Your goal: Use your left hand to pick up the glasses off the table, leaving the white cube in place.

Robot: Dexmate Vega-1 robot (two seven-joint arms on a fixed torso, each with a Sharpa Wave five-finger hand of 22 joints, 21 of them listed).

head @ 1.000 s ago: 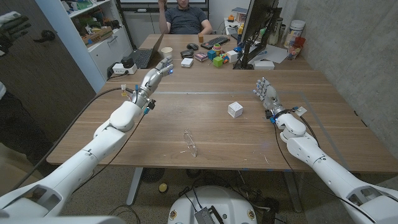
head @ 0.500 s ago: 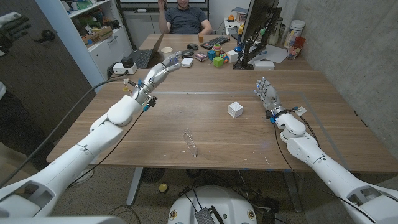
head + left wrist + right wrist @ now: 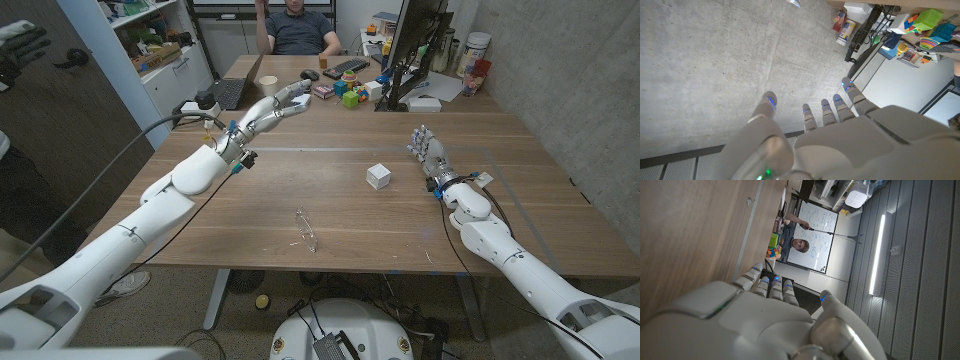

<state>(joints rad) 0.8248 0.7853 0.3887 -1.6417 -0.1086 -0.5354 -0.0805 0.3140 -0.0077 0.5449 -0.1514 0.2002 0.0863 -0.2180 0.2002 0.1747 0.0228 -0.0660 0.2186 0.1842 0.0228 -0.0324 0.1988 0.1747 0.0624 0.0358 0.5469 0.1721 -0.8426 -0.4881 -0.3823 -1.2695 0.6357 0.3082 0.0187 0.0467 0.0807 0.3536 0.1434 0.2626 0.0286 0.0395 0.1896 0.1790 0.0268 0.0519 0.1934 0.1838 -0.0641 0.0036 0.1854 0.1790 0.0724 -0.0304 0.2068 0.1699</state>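
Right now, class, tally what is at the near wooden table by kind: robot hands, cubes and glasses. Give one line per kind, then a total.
Hands: 2, left hand and right hand
Cubes: 1, white cube
Glasses: 1, glasses
Total: 4

The glasses (image 3: 306, 230) lie on the table (image 3: 250, 210) near its front edge, about midway between the two arms. The cube (image 3: 378, 176) sits behind them and to the right, well apart from them. The right hand (image 3: 427, 150) stands just right of the cube, near it but not touching. The left hand (image 3: 278, 106) hangs over the far left part of the table, well behind the glasses. A person (image 3: 298, 27) sits behind the far edge, with a laptop (image 3: 232, 90) and small clutter (image 3: 340, 88) in front of them.
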